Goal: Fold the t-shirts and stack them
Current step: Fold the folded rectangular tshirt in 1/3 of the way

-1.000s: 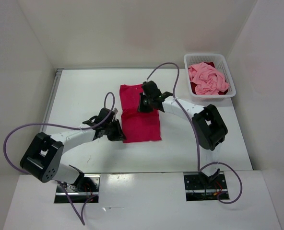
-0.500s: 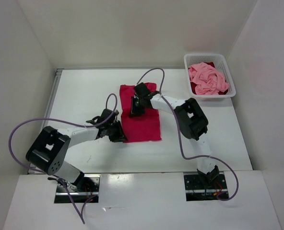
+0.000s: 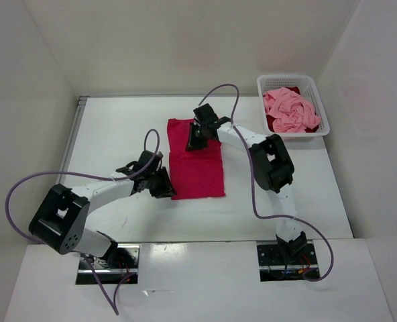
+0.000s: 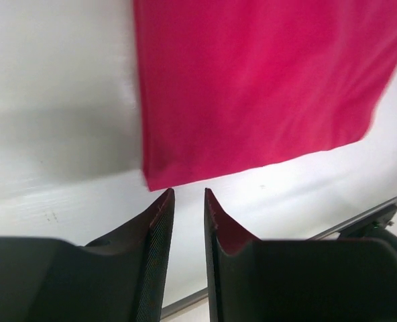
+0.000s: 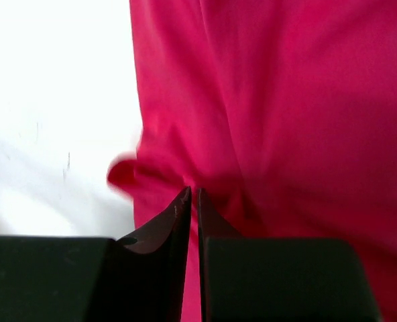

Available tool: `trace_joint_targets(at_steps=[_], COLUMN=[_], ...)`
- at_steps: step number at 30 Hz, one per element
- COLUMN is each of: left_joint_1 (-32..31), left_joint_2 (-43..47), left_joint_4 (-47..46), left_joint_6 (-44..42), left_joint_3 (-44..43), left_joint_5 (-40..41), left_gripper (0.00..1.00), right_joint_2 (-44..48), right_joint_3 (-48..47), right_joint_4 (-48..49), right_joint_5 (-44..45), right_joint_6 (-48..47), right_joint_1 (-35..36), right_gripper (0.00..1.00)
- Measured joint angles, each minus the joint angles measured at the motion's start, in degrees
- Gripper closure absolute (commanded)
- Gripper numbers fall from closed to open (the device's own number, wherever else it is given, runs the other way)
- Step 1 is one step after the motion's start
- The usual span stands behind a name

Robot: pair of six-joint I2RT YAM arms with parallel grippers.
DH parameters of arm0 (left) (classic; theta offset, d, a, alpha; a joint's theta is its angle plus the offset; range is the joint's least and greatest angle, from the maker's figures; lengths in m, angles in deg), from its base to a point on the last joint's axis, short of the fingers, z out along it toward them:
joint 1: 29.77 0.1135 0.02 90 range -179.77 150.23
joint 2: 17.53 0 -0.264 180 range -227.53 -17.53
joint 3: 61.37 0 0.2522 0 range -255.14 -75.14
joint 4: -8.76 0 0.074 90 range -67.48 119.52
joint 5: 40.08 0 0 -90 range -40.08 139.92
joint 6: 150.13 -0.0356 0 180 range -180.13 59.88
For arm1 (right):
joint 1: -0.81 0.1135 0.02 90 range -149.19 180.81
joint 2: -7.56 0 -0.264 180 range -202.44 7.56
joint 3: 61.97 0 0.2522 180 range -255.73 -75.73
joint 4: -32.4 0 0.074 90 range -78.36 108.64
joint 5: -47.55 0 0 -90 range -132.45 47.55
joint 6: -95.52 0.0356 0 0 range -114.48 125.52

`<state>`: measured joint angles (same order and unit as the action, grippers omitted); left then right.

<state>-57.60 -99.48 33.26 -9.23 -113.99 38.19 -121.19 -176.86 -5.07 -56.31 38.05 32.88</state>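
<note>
A bright magenta-red t-shirt (image 3: pixel 200 171) lies folded in a long rectangle mid-table. My right gripper (image 3: pixel 194 141) sits over its far end; in the right wrist view the gripper (image 5: pixel 192 191) is shut and empty over the magenta cloth (image 5: pixel 286 100). My left gripper (image 3: pixel 166 188) is at the shirt's near left corner. In the left wrist view it (image 4: pixel 188 193) stands slightly open with nothing between the fingers, the shirt's corner (image 4: pixel 252 87) just beyond the tips. A light pink t-shirt (image 3: pixel 290 111) lies crumpled in the basket over a dark crimson t-shirt (image 3: pixel 271 125).
The white lattice basket (image 3: pixel 289 78) stands at the far right corner of the table. White walls enclose the table on the left, back and right. Purple cables loop from both arms above the table.
My left gripper's jaws have parted and the shirt's near corner now lies free of them. My right gripper has shifted toward the shirt's far end, still shut and empty.
</note>
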Motion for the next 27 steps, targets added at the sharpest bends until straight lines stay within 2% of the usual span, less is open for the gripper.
trace_joint_targets(at_steps=[4,9,17,24,27], left_joint_1=[0.3,3.4,11.4,16.5,16.6], left_joint_2=[0.5,-2.8,-18.2,-25.9,-26.6], left_joint_4=[1.3,-0.4,-5.6,-7.4,-8.2], left_joint_6=[-0.2,-1.7,-4.3,-4.3,-4.3], left_joint_3=[-4.0,-10.5,-20.2,-23.8,-24.3], left_joint_5=[0.6,-0.7,-2.7,-3.1,-3.5], left_gripper=[0.68,0.68,0.68,0.67,0.62], right_joint_2=[9.5,18.1,13.3,9.4,9.4], right_joint_3=[10.0,18.8,22.7,22.2,21.8], right_joint_4=[0.2,1.9,4.4,4.9,5.1], right_joint_5=[-2.3,-5.6,-9.3,-10.5,-10.6], right_joint_6=[0.0,0.0,0.0,0.0,0.0], right_joint_1=[-1.5,-7.6,-16.1,-17.2,-17.2], right_gripper=[0.88,0.88,0.88,0.88,0.88])
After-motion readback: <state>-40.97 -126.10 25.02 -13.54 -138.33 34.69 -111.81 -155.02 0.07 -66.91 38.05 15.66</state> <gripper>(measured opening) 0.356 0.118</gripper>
